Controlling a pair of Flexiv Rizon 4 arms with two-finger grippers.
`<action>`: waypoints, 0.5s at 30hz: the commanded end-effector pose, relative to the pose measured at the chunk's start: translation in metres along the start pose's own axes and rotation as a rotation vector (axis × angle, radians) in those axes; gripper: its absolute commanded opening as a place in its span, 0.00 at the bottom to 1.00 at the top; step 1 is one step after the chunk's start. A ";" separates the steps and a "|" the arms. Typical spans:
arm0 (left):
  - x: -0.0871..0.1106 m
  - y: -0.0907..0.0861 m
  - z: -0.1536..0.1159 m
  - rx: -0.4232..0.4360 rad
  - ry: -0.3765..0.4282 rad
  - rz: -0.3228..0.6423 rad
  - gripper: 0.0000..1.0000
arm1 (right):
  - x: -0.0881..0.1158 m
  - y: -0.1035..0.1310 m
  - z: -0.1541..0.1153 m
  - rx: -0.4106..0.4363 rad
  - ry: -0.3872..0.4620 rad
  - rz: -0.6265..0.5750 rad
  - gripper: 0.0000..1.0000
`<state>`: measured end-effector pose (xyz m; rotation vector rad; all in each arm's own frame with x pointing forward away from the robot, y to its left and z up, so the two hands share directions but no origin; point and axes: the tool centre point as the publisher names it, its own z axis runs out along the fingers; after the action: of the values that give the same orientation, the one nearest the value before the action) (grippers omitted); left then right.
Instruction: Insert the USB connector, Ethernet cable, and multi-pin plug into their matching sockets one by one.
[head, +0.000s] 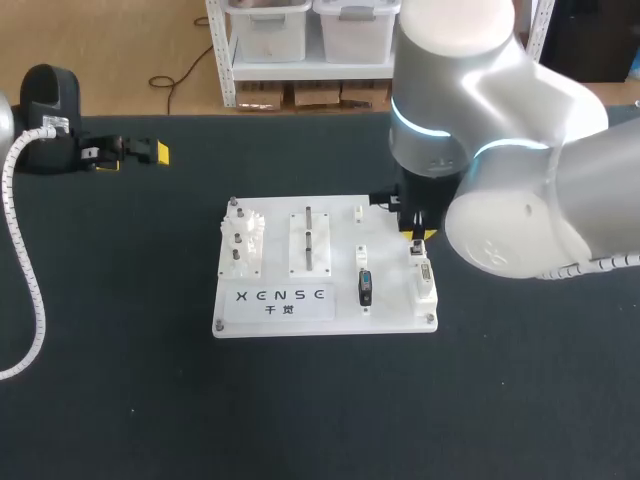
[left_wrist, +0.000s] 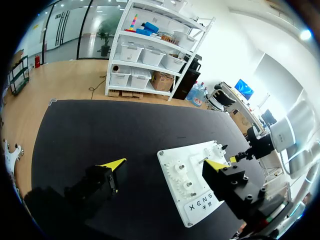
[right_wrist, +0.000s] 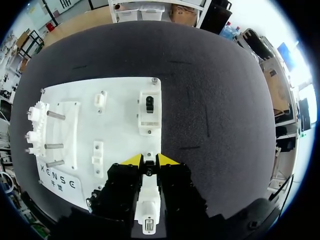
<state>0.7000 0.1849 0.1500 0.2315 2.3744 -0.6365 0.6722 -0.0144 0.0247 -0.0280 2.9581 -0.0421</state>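
The white socket board (head: 340, 232) lies mid-table. My right gripper (head: 418, 236) hangs over the board's right side, shut on a black plug (right_wrist: 148, 200) that shows between its fingers in the right wrist view. Just ahead of its yellow tips (right_wrist: 149, 160) stands a white socket block (right_wrist: 149, 114) with a dark opening, near the board's (right_wrist: 120, 130) right edge. A black connector (head: 365, 287) stands in a holder in the board's middle column. My left gripper (head: 130, 153) rests far off at the table's back left, open and empty (left_wrist: 165, 164).
The board also carries white gears (head: 243, 240) on its left side and a plate with three metal pins (head: 308, 240). My right arm's large elbow (head: 510, 215) overhangs the table beside the board. A white corrugated hose (head: 25, 270) runs along the left edge.
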 end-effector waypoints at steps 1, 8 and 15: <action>0.000 0.000 0.000 0.000 0.000 0.000 1.00 | 0.002 -0.001 0.003 -0.001 -0.015 -0.008 0.00; 0.000 0.000 0.000 0.000 0.000 0.000 1.00 | 0.001 -0.002 0.004 -0.017 -0.037 -0.044 0.00; 0.000 0.000 0.000 0.000 0.000 0.000 1.00 | -0.003 0.000 0.000 -0.020 -0.061 -0.055 0.00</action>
<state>0.7000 0.1849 0.1500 0.2315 2.3744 -0.6365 0.6776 -0.0124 0.0243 -0.1124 2.9076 -0.0215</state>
